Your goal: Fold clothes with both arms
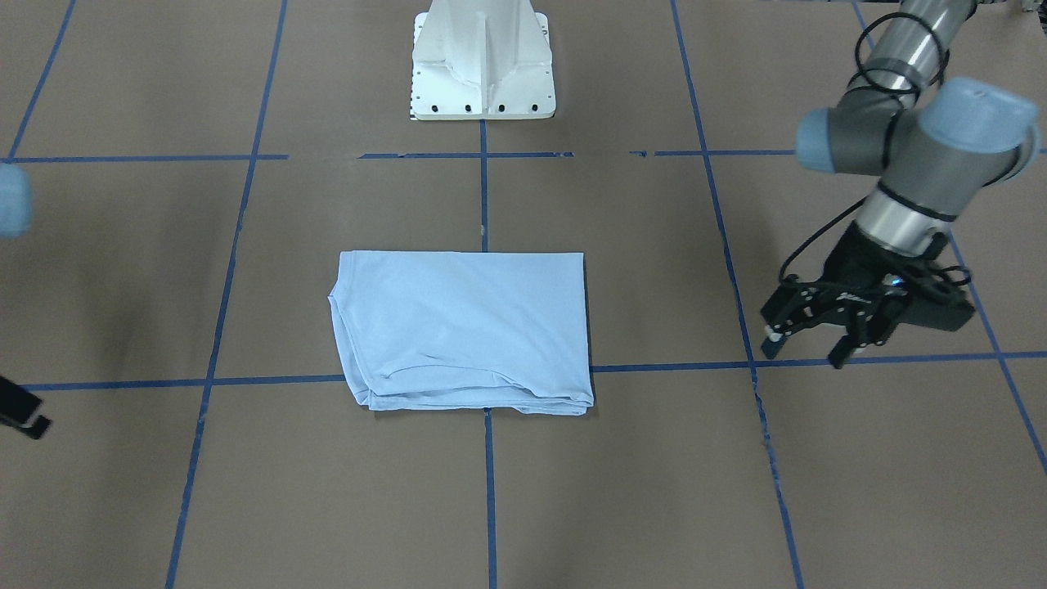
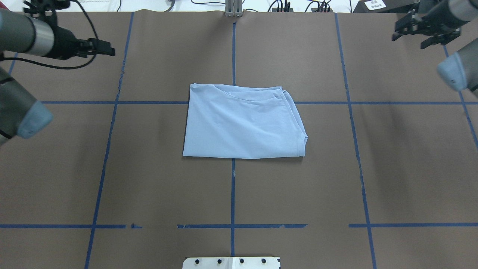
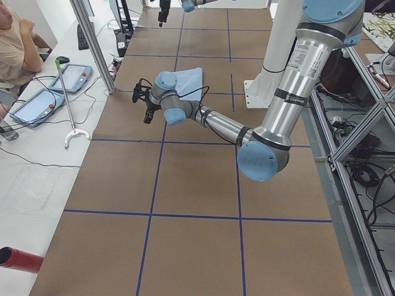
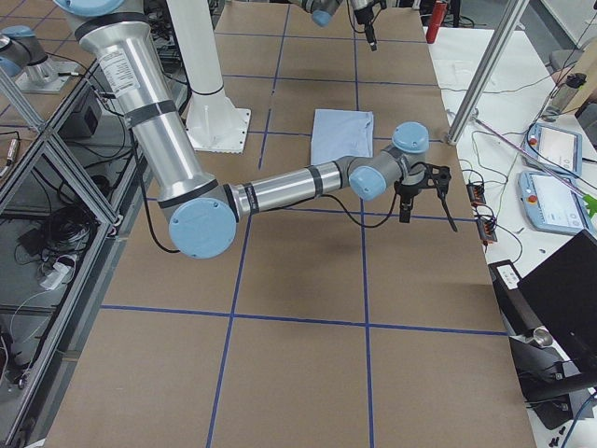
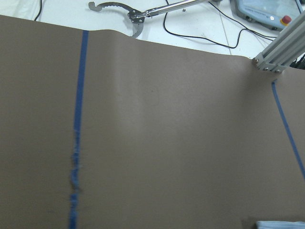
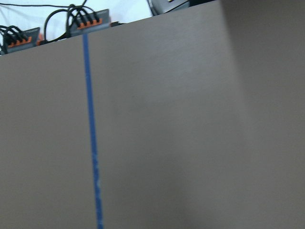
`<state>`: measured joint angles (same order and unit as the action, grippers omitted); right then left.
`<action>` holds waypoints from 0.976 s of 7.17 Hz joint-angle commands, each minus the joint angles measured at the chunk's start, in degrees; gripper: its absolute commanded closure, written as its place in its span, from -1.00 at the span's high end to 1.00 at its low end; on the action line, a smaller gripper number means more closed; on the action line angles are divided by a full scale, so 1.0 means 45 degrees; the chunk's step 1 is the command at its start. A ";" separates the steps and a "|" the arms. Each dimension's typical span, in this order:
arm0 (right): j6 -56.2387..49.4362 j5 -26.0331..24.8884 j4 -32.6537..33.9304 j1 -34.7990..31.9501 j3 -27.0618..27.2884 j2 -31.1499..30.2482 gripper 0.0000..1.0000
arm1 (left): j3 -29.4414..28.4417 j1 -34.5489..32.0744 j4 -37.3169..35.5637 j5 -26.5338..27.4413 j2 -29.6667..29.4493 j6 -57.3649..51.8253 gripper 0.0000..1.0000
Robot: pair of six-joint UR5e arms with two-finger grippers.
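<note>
Two grippers stand empty, jaws apart: left gripper (image 1: 803, 353), right gripper (image 2: 409, 42) | T-shirt (image 1: 462, 327) centre, folded rectangle | I judge folding nearly done, maybe one fold left.

The left arm (image 1: 941, 164) reached out to ten o'clock in the overhead view, wrist bent downward, the left gripper (image 1: 804, 348) raised with its fingers (image 1: 847, 348) spread and empty. The right arm (image 2: 453, 71) mirrored it at two o'clock, the right gripper (image 2: 409, 41) likewise parted, holding nothing.
</note>
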<state>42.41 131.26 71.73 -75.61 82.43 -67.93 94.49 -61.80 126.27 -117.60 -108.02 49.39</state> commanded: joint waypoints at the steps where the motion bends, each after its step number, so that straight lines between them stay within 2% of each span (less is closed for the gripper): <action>1: -0.5340 0.0811 0.3960 -0.2351 0.0605 -0.0236 1.00 | 0.1073 -0.2835 -0.3434 -0.2042 0.0899 -0.5443 1.00; 2: -0.6870 0.0656 0.5547 -0.2706 0.0841 -0.0158 1.00 | 0.1093 -0.3815 -0.5288 -0.2515 0.0784 -0.7150 1.00; 4: -0.7257 0.0694 0.6168 -0.2827 0.1486 -0.0566 1.00 | 0.2493 -0.4350 -0.7388 -0.3879 0.1442 -0.7539 1.00; 7: -0.7101 0.0752 0.5993 -0.2360 0.1351 -0.0587 1.00 | 0.2500 -0.4254 -0.7300 -0.4023 0.1370 -0.7461 1.00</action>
<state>10.26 134.68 98.94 -87.23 88.69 -70.50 105.91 -81.03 93.35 -135.40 -101.44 15.74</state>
